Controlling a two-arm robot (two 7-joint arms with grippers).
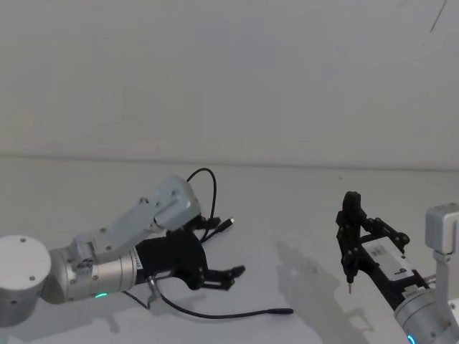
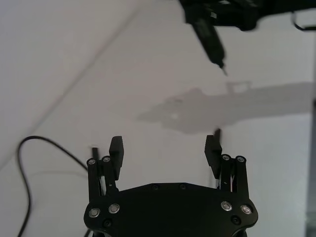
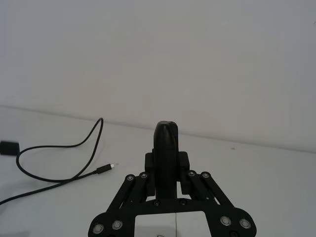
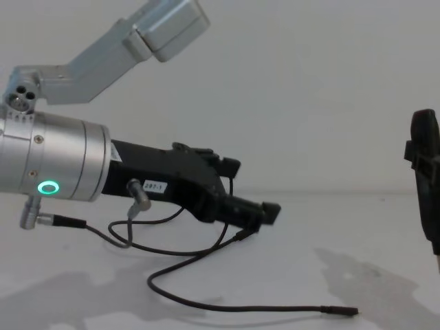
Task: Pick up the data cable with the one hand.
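**Data cable (image 1: 251,313), long, thin and black, lies free below the spread left gripper (image 1: 228,278)**

The black two-finger left gripper with the white "287-1" label reaches from the lower left of the head view toward the centre. It is mounted on a fat silver cylinder with a green ring light. Its jaws stand apart, and the left wrist view shows only white table (image 2: 163,89) between them, so the hand is released and grasps nothing.

The cable rests on the table in a loose curl. One strand runs left to right across the lower centre of the head view, just beneath the fingertips in the frame. It ends in a slim black plug (image 1: 283,311) toward the lower right. The rest loops up behind the gripper, and a second plug (image 1: 229,223) lies just above the fingertips. In the chest view the gripper hangs above the table, with the near strand flat below and ahead of it.

The near strand's long axis runs roughly along the direction the gripper points. I judge the coming move calls for a descent with the jaws set across the cord. The short grey-black robot wire (image 4: 75,223) by the wrist should not be mistaken for it.

The slim dark right gripper (image 1: 350,240) sits idle at the lower right, well apart from the cable, so the left is nearer.
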